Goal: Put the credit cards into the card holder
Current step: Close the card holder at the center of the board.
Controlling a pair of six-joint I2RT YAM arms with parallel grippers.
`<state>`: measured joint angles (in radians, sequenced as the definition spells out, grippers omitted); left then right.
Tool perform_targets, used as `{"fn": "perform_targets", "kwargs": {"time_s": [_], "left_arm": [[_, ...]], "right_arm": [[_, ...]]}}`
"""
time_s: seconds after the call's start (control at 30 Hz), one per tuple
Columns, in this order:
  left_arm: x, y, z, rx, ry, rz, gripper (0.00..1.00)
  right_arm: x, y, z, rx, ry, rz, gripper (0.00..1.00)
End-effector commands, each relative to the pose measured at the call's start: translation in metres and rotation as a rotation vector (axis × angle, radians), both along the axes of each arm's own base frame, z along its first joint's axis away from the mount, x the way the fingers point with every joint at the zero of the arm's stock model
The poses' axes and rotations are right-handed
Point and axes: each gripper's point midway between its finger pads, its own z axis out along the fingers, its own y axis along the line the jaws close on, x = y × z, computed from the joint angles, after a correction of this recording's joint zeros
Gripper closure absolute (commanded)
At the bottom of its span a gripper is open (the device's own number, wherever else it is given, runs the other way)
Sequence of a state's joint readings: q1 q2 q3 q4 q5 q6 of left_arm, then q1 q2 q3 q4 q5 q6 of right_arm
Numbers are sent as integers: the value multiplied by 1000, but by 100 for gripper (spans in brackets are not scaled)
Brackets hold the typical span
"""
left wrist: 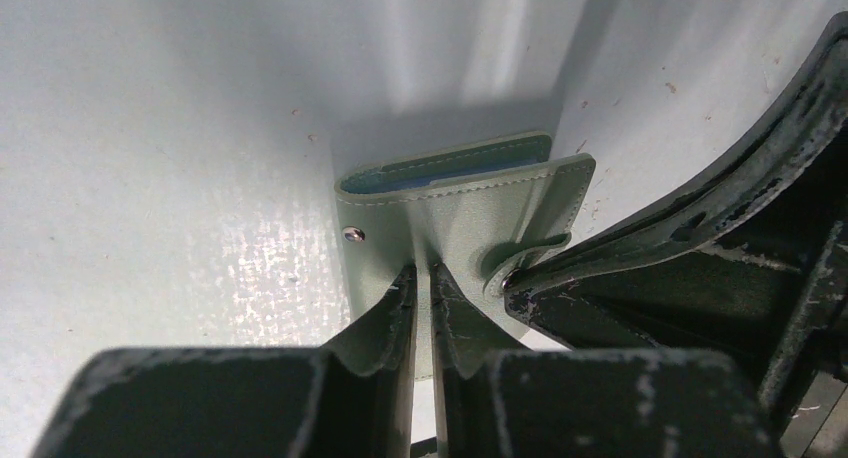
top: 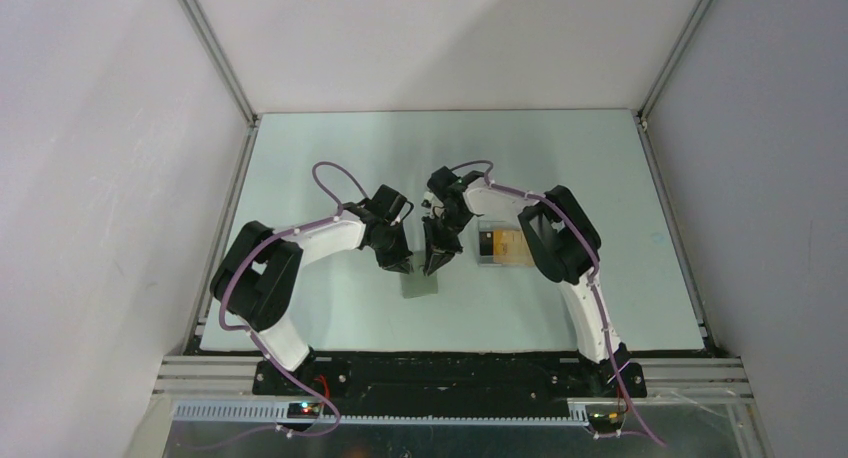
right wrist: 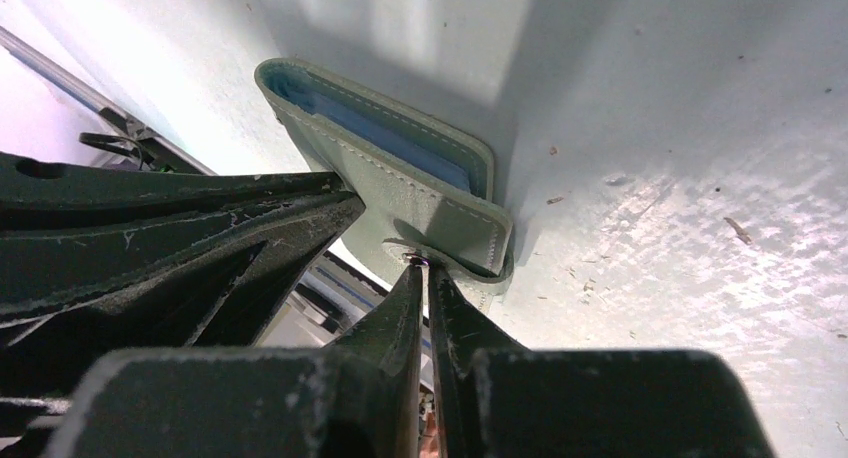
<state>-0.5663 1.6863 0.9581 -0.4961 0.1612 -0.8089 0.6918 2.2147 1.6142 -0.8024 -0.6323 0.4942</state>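
The step in hand, as I judge it, is opening the card holder (left wrist: 470, 213), not yet loading it; it lies on the table (top: 330, 178) with its flap down and only a sliver of bluish lining showing along its far edge. My left gripper (left wrist: 422, 278) has its fingers drawn together on the face of the holder's front cover, pressing on it; my right gripper (right wrist: 420, 273) is pinched shut on the snap tab (right wrist: 440, 256) at the holder's corner, the fingertips meeting right at the metal stud. The credit cards (top: 510, 244) sit in a clear tray (top: 480, 263) just right of the holder, behind my right wrist.

The next move, I think, calls for a pull on the tab away from the cover while the left hold keeps the holder from sliding; then one gripper must let go and reach to the tray.

From above, both grippers cover only part of the holder; I cannot tell whether the snap has parted; the number of cards is unclear; the pockets inside the holder are hidden.
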Motion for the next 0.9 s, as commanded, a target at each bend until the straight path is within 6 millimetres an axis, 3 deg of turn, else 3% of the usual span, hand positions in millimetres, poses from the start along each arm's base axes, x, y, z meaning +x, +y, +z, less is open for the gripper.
{"fn": "perform_targets", "kwargs": {"time_s": [0.0,0.43,0.63,0.87], "left_arm": [[-8,1,-26,38,37,-23,87],[-6,1,-24,39,26,-17,87],[-7,1,-23,38,23,-16,86],[-6,2,-22,39,20,-12,85]], "right_arm": [[-4,-4,-53,-167,-69,60,91],[-37,-35,-99,-393,-17,118,98],[-32,-26,-111,-402,14,105,100],[-46,-34,-134,-447,78,114,100]]}}
